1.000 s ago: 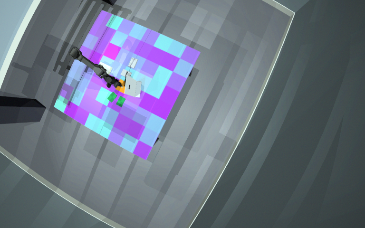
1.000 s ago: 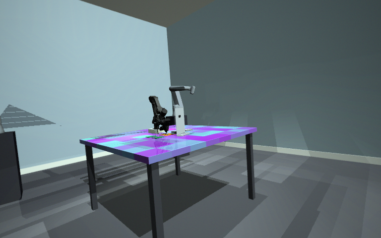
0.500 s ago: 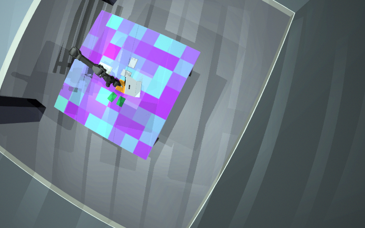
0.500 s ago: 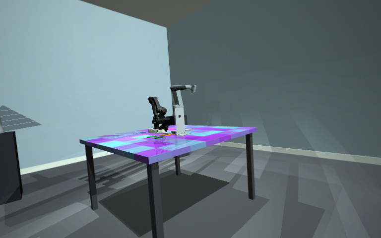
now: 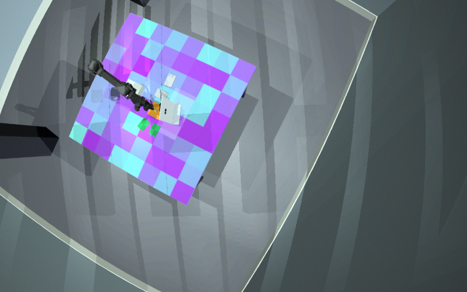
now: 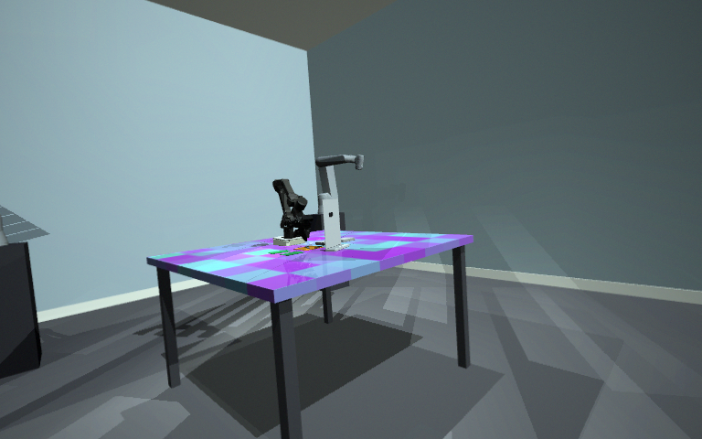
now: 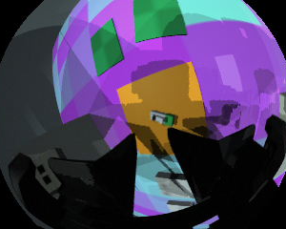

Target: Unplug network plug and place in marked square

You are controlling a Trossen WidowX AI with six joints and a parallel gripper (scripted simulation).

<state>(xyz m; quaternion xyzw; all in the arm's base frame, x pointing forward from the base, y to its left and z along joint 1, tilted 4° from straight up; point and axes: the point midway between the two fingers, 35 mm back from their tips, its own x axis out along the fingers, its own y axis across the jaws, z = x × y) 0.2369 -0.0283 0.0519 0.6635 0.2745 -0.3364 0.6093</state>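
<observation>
The plug (image 7: 162,117) (image 6: 307,248), small, pale at one end and green at the other, lies out of the socket on the orange square (image 5: 152,114) (image 7: 176,86), well inside its edges. My gripper (image 5: 154,107) (image 6: 305,239) (image 7: 151,135) is partly open, with a gap between the two black fingertips. In the wrist view the plug shows just beyond the tips, close to the right one, not gripped; whether they touch is not clear. The white upright panel (image 5: 171,110) (image 6: 331,224) (image 7: 81,135) stands beside the square, its dark socket openings without a plug in the wrist view.
Two green squares (image 5: 143,124) (image 5: 154,129) (image 7: 107,49) (image 7: 159,19) lie near the orange one. A white plate (image 5: 169,80) and a smaller white piece (image 5: 161,93) are on the table beyond the panel's end. My arm's pale base (image 5: 136,87) (image 6: 288,240) is close by.
</observation>
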